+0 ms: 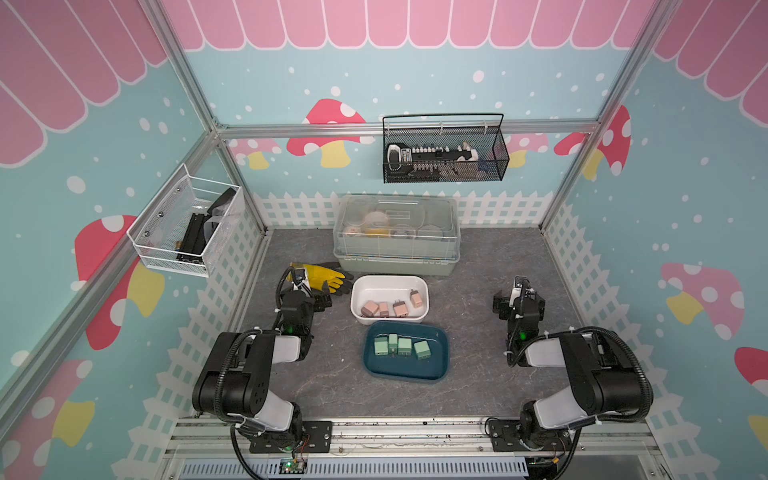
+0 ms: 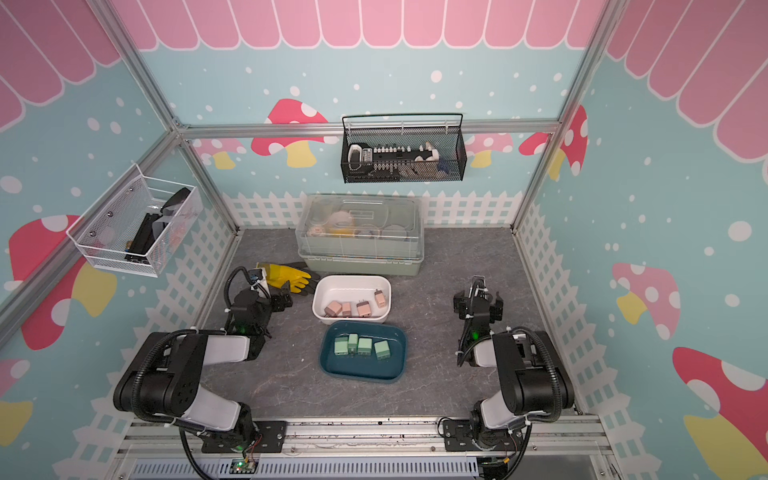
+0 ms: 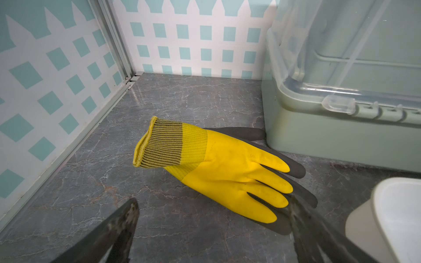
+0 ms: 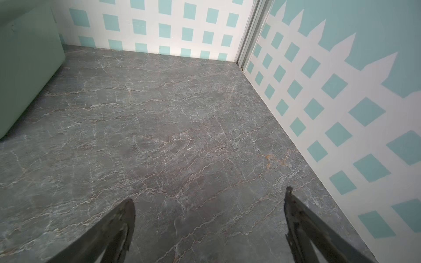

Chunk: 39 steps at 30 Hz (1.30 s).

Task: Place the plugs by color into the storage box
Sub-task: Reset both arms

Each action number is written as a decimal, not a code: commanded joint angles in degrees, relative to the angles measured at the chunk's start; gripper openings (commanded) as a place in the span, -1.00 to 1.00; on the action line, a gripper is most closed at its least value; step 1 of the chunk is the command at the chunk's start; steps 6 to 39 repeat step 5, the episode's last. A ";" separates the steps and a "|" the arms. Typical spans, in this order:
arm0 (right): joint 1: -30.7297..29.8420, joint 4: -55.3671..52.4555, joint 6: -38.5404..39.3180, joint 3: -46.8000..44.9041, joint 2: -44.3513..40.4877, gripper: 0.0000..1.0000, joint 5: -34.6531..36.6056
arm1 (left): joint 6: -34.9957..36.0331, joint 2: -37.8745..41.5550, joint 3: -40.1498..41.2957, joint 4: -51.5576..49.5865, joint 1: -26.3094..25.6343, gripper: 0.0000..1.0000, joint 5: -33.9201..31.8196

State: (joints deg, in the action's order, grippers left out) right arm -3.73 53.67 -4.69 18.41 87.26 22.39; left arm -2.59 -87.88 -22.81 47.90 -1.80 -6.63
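Both top views show the white storage box [image 1: 389, 281] at the table's middle, with several pinkish-tan plugs [image 1: 400, 309] lying inside it. Just in front of it sits the dark teal storage box [image 1: 439, 368], holding several mint green plugs [image 1: 404, 347] in a row. My left gripper [image 1: 322, 301] hovers left of the white storage box [image 3: 396, 216], open and empty [image 3: 211, 205], its fingertips near a yellow glove. My right gripper [image 1: 518, 297] is well right of both boxes, open over bare table [image 4: 209, 195]. No plugs show in either wrist view.
A yellow and black glove [image 3: 227, 170] lies left of the white box. The large clear-lidded grey-green container [image 1: 397, 237] stands at the back middle. A black wire basket [image 1: 444, 151] hangs on the back wall and a white one [image 1: 183, 226] on the left wall.
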 commanded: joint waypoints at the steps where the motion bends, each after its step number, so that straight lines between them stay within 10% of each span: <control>1: 0.22 1.40 0.65 0.92 -0.10 0.97 0.13 | 0.05 -0.83 -1.89 -1.22 1.22 0.98 1.54; 39: 0.21 1.53 0.60 0.92 0.05 0.97 0.07 | 0.13 0.33 -0.61 -0.34 1.18 0.98 1.58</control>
